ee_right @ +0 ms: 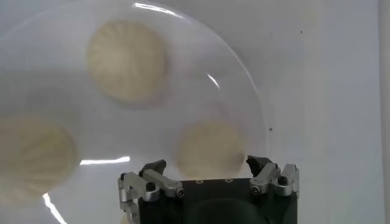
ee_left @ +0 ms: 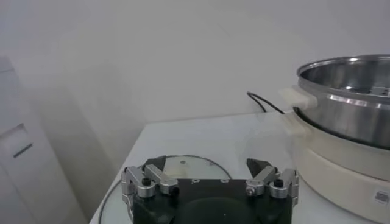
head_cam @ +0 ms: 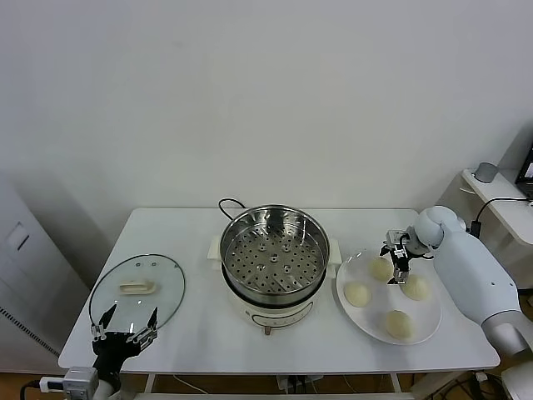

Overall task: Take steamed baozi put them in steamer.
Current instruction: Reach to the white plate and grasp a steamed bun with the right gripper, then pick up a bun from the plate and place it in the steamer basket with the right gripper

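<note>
Your right gripper (ee_right: 207, 176) hangs over a baozi (head_cam: 381, 268), jaws wide. It looks soft and light — close gently across its sides.

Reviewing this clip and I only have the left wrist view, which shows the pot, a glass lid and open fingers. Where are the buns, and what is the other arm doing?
Observer: Four buns lie on a white plate, on the table right of the steamer.
Operator: And the right gripper?
Observer: The right gripper hangs open above the bun nearest the steamer's far side, with nothing held.
Operator: Anything in the steamer yet?
Observer: No, its perforated bottom is bare.
Operator: Is my left gripper over the lid?
Observer: Yes, the left gripper sits open at the near edge of the glass lid.
</note>
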Tool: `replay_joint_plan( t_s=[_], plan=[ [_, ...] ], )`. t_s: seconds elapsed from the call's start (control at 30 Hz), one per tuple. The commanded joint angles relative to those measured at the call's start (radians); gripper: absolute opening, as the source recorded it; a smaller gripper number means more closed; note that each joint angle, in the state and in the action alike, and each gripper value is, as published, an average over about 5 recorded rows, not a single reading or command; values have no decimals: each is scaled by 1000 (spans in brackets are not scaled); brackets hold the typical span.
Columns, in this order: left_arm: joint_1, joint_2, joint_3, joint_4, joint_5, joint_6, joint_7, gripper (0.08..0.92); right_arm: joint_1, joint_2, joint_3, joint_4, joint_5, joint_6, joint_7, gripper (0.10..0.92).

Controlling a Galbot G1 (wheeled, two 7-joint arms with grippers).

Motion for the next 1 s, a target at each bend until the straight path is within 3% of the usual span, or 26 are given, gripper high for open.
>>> replay_joint_plan(
  t_s=[0.03,0.33,0.77,1.0],
  plan=[
    [0,-1,2,0,1,0,0,823,1,8,5,-12,-13,3,10,823],
    [2,-2,2,0,2,-1,0,823,1,12,6,-21,-4,3,6,745],
    [-2,-4,8,1,8,-1,-1,823,22,-18,-3,12,70,-8,-16,449],
    [-12,-8,15,-1,17,-1,-5,823,193,-90,-182,106,270,-68,-65,435]
  ],
)
